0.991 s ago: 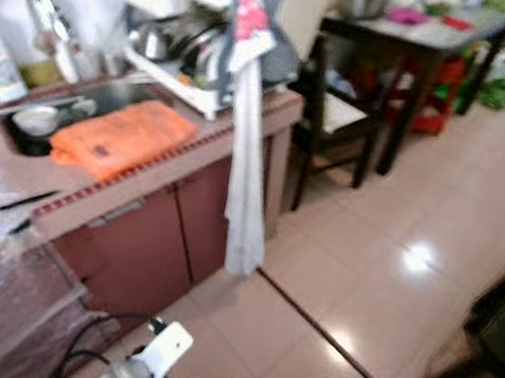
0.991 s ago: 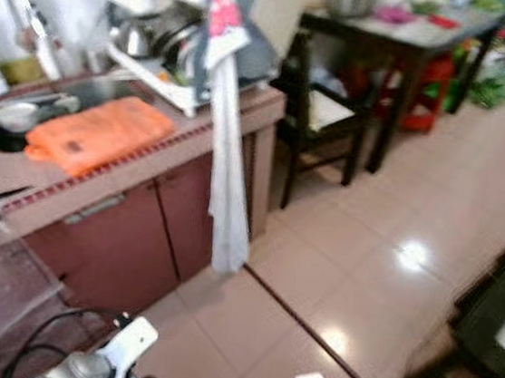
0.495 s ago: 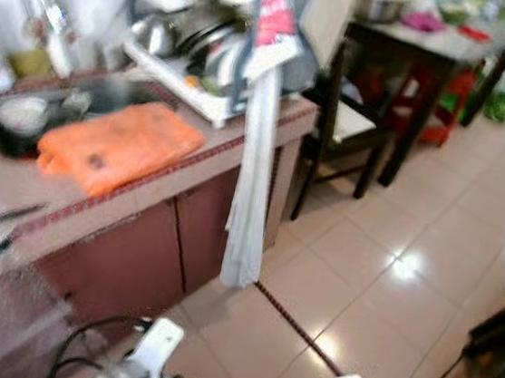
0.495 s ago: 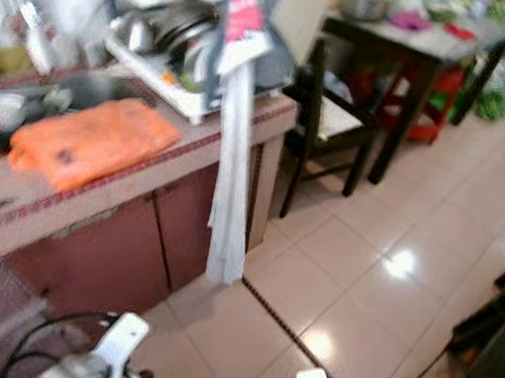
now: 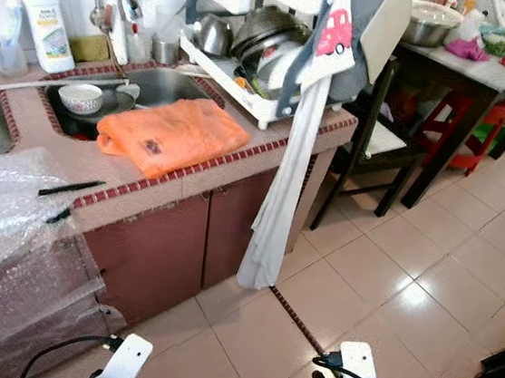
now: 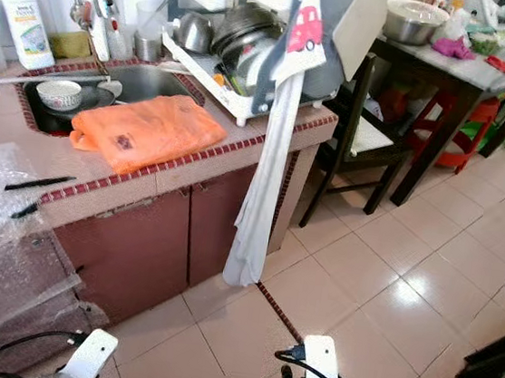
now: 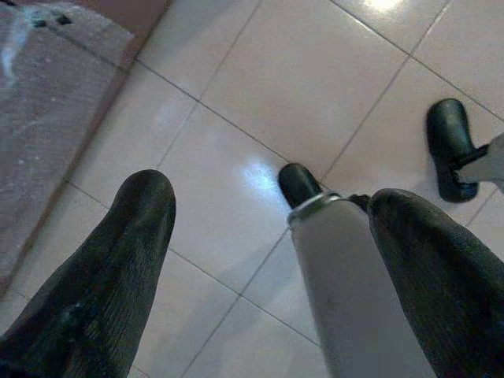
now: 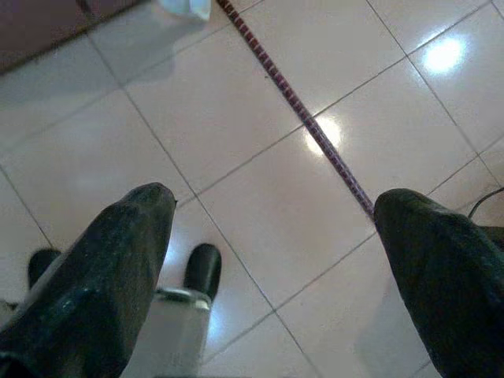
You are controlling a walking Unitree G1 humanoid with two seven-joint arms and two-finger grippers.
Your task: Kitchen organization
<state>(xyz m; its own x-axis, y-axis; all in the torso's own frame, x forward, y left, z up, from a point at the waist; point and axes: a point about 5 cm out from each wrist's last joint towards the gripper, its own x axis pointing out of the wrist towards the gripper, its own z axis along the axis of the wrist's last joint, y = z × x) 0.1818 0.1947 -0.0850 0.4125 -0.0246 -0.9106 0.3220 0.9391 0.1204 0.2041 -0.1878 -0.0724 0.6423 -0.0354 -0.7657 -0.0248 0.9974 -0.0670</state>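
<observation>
A tiled kitchen counter (image 5: 190,177) runs along my left with a steel sink (image 5: 150,86) set in it. An orange plastic bag (image 5: 172,132) lies flat on the counter's front edge. A small white bowl (image 5: 85,97) sits in the sink. A white dish rack (image 5: 249,56) holds pots and lids. Both arms hang low over the floor tiles. My left gripper (image 7: 268,197) is open above my own foot, and my right gripper (image 8: 276,201) is open above a dark floor seam, with nothing between the fingers of either.
A long apron or cloth (image 5: 286,175) hangs from the rack past the cupboard doors. Bubble wrap (image 5: 5,234) covers the near left. A detergent bottle (image 5: 45,10) stands by the tap. A dark chair (image 5: 377,139), a table (image 5: 485,74) with a metal bowl and a red stool (image 5: 469,132) stand at the right.
The whole picture has shifted and sharpened, so the camera moved: more of the counter's left end and sink is in view. Both arms still hang low.
</observation>
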